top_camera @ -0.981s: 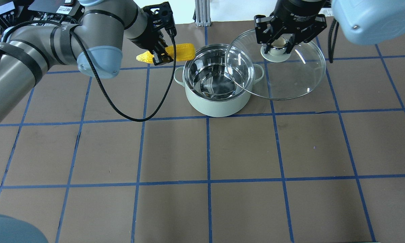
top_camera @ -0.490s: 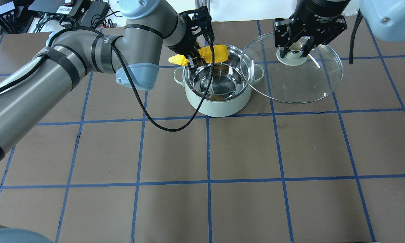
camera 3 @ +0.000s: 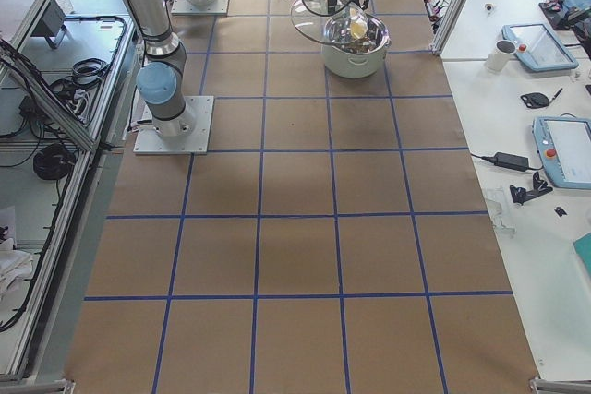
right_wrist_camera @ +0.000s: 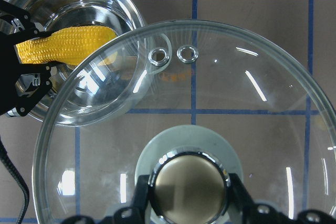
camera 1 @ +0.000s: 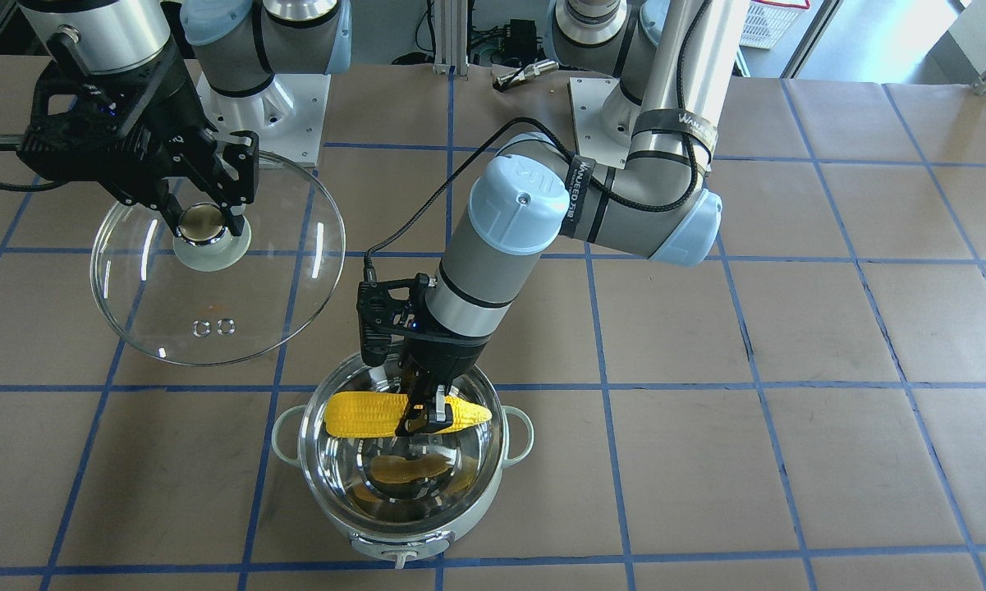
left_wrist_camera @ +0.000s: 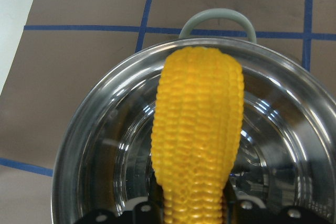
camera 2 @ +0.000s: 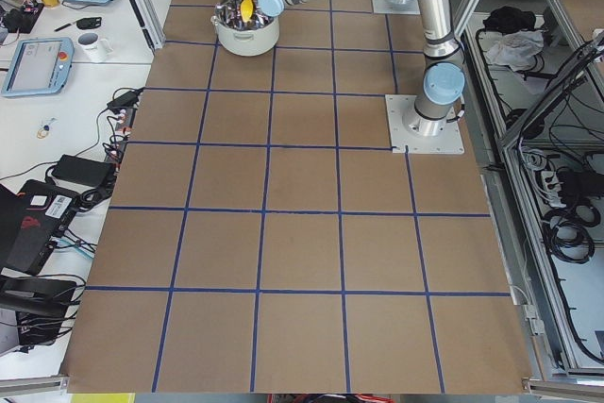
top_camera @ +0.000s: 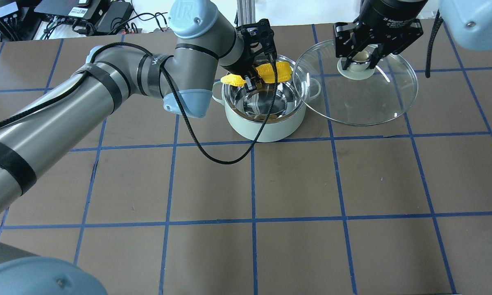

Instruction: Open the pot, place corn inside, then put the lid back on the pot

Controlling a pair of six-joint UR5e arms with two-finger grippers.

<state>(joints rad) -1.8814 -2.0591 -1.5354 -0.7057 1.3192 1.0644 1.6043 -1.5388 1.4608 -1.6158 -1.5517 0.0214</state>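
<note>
The mint-green pot [top_camera: 266, 128] stands open on the table, its steel inside empty. My left gripper [top_camera: 254, 80] is shut on the yellow corn [top_camera: 279, 71] and holds it level over the far half of the pot's opening; the front-facing view shows the corn [camera 1: 361, 413] above the rim and its reflection in the steel bottom. My right gripper [top_camera: 358, 59] is shut on the ball knob of the glass lid [top_camera: 364, 102] and holds it in the air to the right of the pot, its edge close to the pot's right handle [top_camera: 314, 88].
Brown table paper with a blue tape grid [top_camera: 254, 180] spreads around the pot. My left arm's black cable [top_camera: 225, 157] hangs in front of the pot. Benches with tablets and a mug [camera 2: 92, 44] line the far side.
My left gripper has carried the corn rightward from beside the pot's left handle to over its opening. My right gripper shifted the lid a little right, then held still.
</note>
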